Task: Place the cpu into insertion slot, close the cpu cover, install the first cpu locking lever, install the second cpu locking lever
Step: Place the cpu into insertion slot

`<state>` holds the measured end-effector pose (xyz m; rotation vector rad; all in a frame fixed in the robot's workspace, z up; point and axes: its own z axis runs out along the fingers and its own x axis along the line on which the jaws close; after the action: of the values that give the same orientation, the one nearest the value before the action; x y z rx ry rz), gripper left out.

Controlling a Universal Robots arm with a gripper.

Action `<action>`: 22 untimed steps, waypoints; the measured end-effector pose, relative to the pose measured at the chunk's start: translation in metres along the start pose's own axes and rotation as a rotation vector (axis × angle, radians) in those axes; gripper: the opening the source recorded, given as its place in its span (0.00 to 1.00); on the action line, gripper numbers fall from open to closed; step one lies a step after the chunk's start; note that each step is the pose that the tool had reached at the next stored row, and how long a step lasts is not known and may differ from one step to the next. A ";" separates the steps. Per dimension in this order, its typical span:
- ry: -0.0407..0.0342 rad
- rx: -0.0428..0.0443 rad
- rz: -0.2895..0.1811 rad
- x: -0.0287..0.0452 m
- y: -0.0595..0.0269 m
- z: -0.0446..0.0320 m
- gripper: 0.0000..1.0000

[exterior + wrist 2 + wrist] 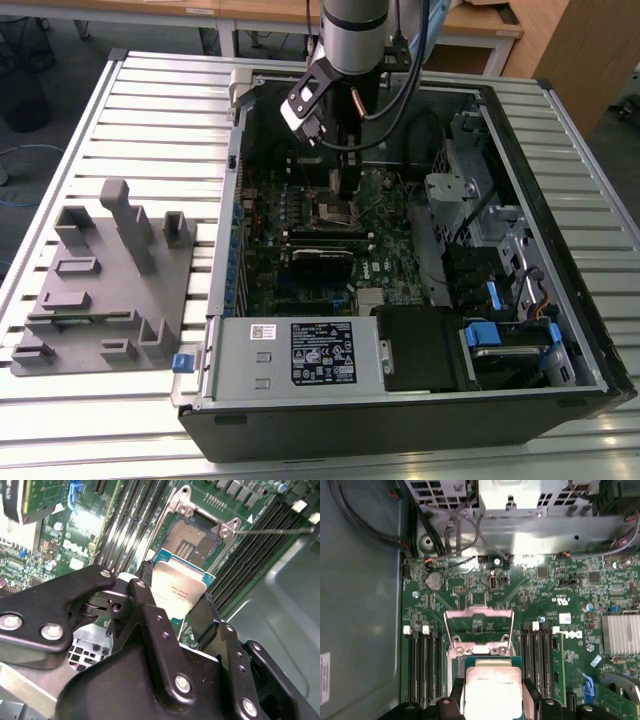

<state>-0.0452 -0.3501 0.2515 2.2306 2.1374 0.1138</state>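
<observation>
My gripper (175, 602) is shut on the cpu (177, 590), a flat silver square chip held by two opposite edges between black fingers (456, 692). It hovers just above the insertion slot (192, 542), whose dark centre lies uncovered on the green board. In the first wrist view the cpu (492, 690) hides most of the slot. The cpu cover (479, 615), a silver frame with a square window, stands raised at the slot's far edge. A thin locking lever (272, 529) sticks out sideways. In the exterior view the gripper (343, 188) reaches down into the open computer case over the slot (333, 210).
Black memory slots (422, 665) flank the socket on both sides. A finned heat sink (620, 635) and an expansion card (320, 262) lie nearby. Case walls (520, 180), a power supply (300, 352) and drive bays (500, 290) hem the board. A grey fixture (105, 280) lies on the table.
</observation>
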 end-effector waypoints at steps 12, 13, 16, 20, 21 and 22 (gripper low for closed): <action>0.0009 0.0003 -0.011 -0.0006 -0.0075 0.0194 0.54; 0.0014 0.0004 -0.019 -0.0007 -0.0075 0.0198 0.54; 0.0018 0.0005 -0.021 -0.0006 -0.0075 0.0198 0.54; 0.0027 0.0001 -0.023 -0.0006 -0.0076 0.0207 0.54; 0.0031 0.0002 -0.026 -0.0005 -0.0077 0.0213 0.54; 0.0034 0.0002 -0.028 -0.0006 -0.0077 0.0219 0.54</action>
<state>-0.0510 -0.3500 0.2290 2.2016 2.1693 0.1164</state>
